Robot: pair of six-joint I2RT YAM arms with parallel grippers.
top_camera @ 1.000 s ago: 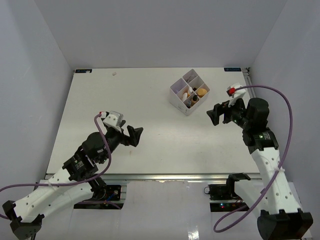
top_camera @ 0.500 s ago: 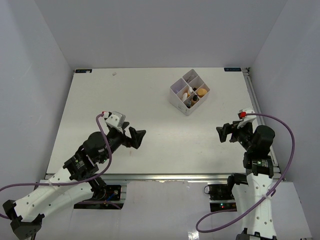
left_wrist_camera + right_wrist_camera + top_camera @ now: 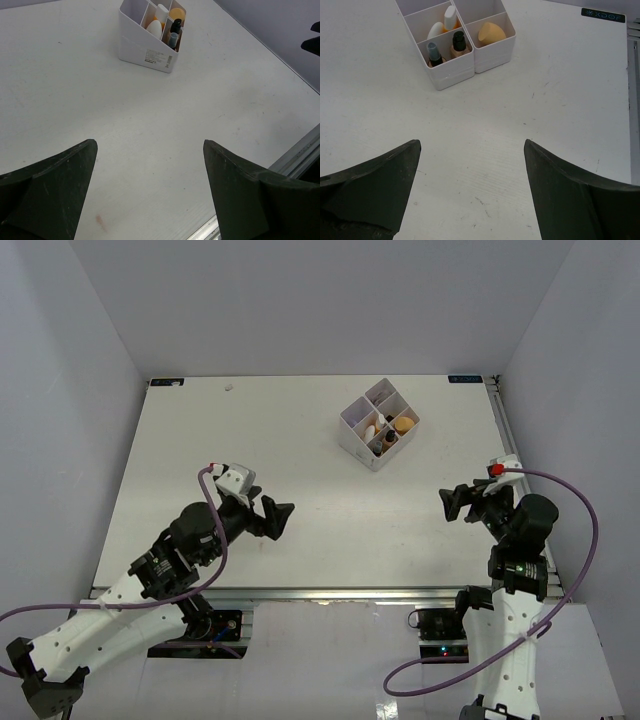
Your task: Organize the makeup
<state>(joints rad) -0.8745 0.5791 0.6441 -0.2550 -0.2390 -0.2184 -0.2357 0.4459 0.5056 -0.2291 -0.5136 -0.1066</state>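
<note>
The makeup stands in the white multi-compartment box, also in the left wrist view and the right wrist view. A yellow-orange sponge fills one compartment. A white sponge and the orange tube with white cap share another. A beige dark-capped bottle and a second small dark-capped bottle share a third. The lipstick tubes do not show. My left gripper is open and empty over the near left table. My right gripper is open and empty near the right edge.
The white table has a metal rail along its near edge. A faint pink mark lies under the left gripper. A small speck lies at the far left. Grey walls close in three sides.
My right arm has drawn back from beside the box toward the near right edge. My left gripper has shifted slightly right.
</note>
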